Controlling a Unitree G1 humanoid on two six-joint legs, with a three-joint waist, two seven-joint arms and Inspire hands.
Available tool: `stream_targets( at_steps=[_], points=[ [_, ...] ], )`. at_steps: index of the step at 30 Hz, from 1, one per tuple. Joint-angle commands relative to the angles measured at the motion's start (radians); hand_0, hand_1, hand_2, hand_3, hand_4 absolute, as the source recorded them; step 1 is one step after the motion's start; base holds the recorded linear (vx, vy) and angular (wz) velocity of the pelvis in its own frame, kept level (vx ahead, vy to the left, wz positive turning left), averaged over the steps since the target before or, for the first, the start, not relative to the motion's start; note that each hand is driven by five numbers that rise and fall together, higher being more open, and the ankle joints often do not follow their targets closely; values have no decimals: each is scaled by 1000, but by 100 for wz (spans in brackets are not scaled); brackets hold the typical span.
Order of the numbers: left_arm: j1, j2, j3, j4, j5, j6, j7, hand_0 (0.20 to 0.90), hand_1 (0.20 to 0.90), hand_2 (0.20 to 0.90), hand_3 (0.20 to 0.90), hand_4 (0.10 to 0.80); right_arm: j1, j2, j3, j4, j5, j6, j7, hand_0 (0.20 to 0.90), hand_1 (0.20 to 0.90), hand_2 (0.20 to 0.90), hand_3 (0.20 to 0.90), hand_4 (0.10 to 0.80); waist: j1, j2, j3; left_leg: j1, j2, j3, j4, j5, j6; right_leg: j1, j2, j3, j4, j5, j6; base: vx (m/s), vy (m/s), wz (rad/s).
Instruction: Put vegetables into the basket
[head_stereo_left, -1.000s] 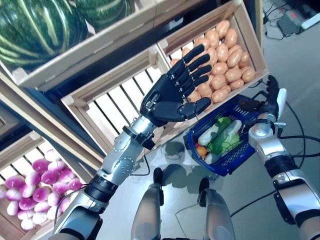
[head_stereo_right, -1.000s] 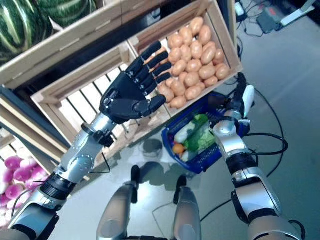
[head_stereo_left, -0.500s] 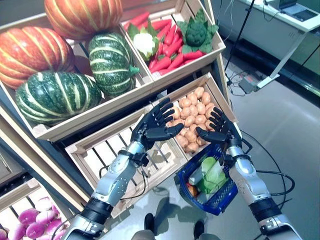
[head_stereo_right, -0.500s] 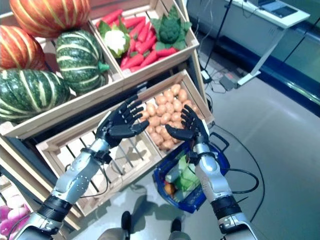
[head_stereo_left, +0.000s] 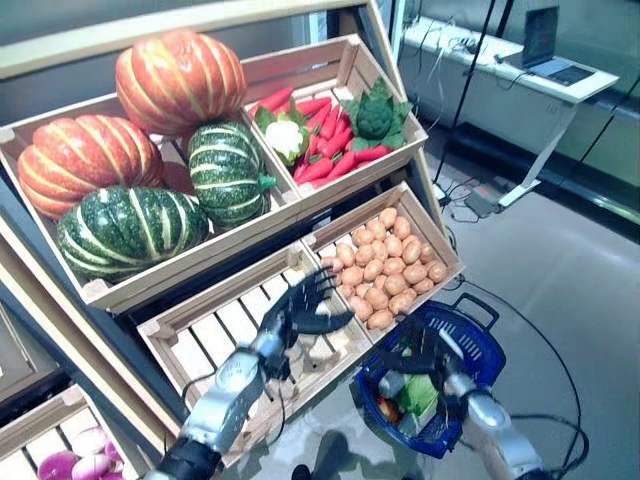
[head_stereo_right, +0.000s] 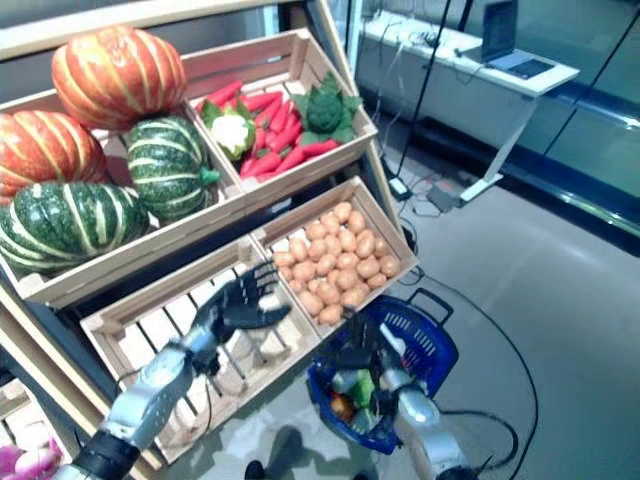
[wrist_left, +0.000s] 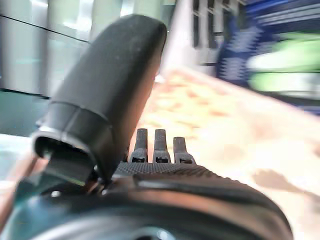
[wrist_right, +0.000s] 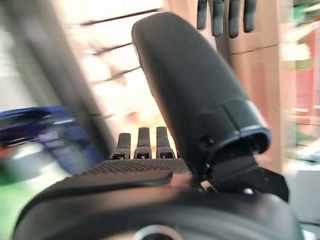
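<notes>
The blue plastic basket (head_stereo_left: 492, 352) stands on the floor at the foot of the wooden stand. A green leafy vegetable (head_stereo_left: 421, 392), a pale long vegetable and a small orange one (head_stereo_left: 386, 408) lie in it. My right hand (head_stereo_left: 424, 354) is just above the basket, fingers straight and empty; its wrist view shows the straight fingers (wrist_right: 143, 142). My left hand (head_stereo_left: 303, 311) is open and empty over the slatted crate (head_stereo_left: 205, 335), its fingertips right beside the crate of potatoes (head_stereo_left: 390, 262). Its wrist view shows straight fingers (wrist_left: 159, 145).
The tiered wooden stand (head_stereo_left: 120, 285) of crates rises to the left and ahead. A white desk (head_stereo_left: 520, 85) with a laptop stands at the back right. Cables (head_stereo_left: 470, 195) run across the grey floor beside the stand.
The camera has tilted up, showing more of the stand. The left hand has come down from in front of the potato crate to the slatted crate; the right, at the basket, has risen slightly.
</notes>
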Motion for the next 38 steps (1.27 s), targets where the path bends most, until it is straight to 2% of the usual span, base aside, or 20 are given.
stream_targets(
  at_steps=[1,2,5,6,7,9,12,14,15,16,19,24,31,38],
  points=[
    [-68,-13,-21,150,106,-88,-48,900,900,900,900,800,-63,12,4,105,-63,-49,84,900,900,900,900,800,2,7,-24,5,18,18,8,-58,-10,-47,-15,-26,33,46,-21,5,0,-7],
    [-69,-24,-21,189,113,-76,-55,900,900,900,900,800,-66,21,4,142,-63,-38,99,900,900,900,900,800,2,8,-20,8,18,19,8,-60,-9,-44,-16,-25,33,44,-20,14,4,-11],
    [-68,-39,-35,305,257,-110,-77,900,900,900,900,800,-65,43,8,263,-110,-6,97,900,900,900,900,800,-2,7,-14,18,20,30,8,-65,-8,-36,-19,-21,32,41,-15,18,5,-13],
    [-67,-39,-37,309,263,-115,-74,900,900,900,900,800,-65,44,8,268,-111,-2,94,900,900,900,900,800,-2,7,-14,19,20,31,8,-65,-8,-35,-19,-21,32,41,-15,11,6,-5],
    [-66,-41,-60,360,321,-128,-89,900,900,900,900,800,-66,58,-1,359,-117,16,84,900,900,900,900,800,-3,8,-11,22,21,36,8,-65,-7,-32,-22,-23,31,42,-12,0,0,0],
    [-68,-44,-69,409,339,-129,-97,900,900,900,900,800,-73,63,-7,413,-126,33,82,900,900,900,900,800,-4,10,-9,25,21,37,8,-66,-6,-29,-23,-23,30,42,-11,0,0,0],
    [-67,-63,-72,529,397,-104,-104,900,900,900,900,800,-81,74,-23,510,-135,90,64,900,900,900,900,800,-5,12,-9,30,22,42,8,-65,-6,-25,-25,-21,32,41,-9,0,0,0],
    [-72,-86,-68,644,443,-56,-73,900,900,900,900,800,-93,84,-31,573,-151,118,38,900,900,900,900,800,-5,11,-9,36,22,41,8,-66,-4,-19,-26,-19,32,41,-8,17,7,0],
    [-73,-88,-67,651,450,-51,-70,900,900,900,900,800,-95,84,-31,576,-150,124,35,900,900,900,900,800,-5,11,-8,37,22,40,8,-66,-4,-18,-26,-19,31,41,-8,48,9,-1],
    [-76,-100,-63,733,488,-39,-50,900,900,900,900,800,-104,90,-44,617,-150,135,22,900,900,900,900,800,-5,11,-13,41,21,38,8,-67,-4,-13,-24,-15,29,39,-9,44,5,-2],
    [-79,-116,-56,806,536,30,-12,900,900,900,900,800,-112,95,-68,655,-127,143,-1,900,900,900,900,800,-6,11,-17,46,22,33,8,-71,-4,-7,-24,-15,26,39,-8,43,4,0],
    [-72,-127,-40,868,577,93,40,900,900,900,900,800,-108,104,-78,686,-150,126,1,900,900,900,900,800,-12,14,-23,54,27,33,8,-72,-5,-2,-21,-7,27,34,-11,38,2,1],
    [-72,-135,-33,888,617,137,79,900,900,900,900,800,-105,110,-78,686,-158,113,8,900,900,900,900,800,-15,15,-30,56,29,29,8,-73,-5,-3,-19,-4,30,31,-14,8,-1,-1],
    [-68,-143,-34,892,621,146,70,900,900,900,900,800,-105,115,-70,678,-154,104,4,900,900,900,900,800,-15,15,-35,54,26,22,8,-73,-5,-4,-18,2,30,29,-17,0,0,0]
  ],
)
